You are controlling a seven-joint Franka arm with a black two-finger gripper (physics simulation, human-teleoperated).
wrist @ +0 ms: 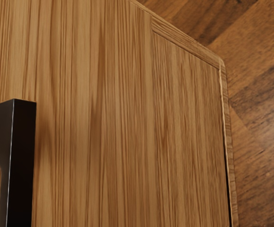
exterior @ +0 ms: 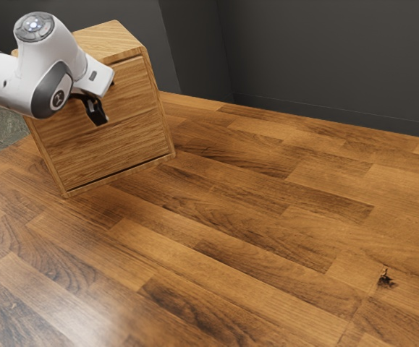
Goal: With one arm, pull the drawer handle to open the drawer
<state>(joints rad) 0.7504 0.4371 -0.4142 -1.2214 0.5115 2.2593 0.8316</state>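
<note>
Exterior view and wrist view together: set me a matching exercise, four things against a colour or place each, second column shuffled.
Things:
1. cabinet
2. handle
3. arm
4. small dark object

Colours or places:
a. white and grey
b. lying apart on the table, at the exterior view's lower right
c. light wood
d. black bar on the drawer front

Pairs: 1-c; 2-d; 3-a; 4-b.

A glossy brown wood-plank tabletop (exterior: 252,238) spreads wide. At four o'clock on it lies a small dark speck (exterior: 386,279), perhaps debris. From twelve to two o'clock stand dark grey walls (exterior: 325,50).
</note>
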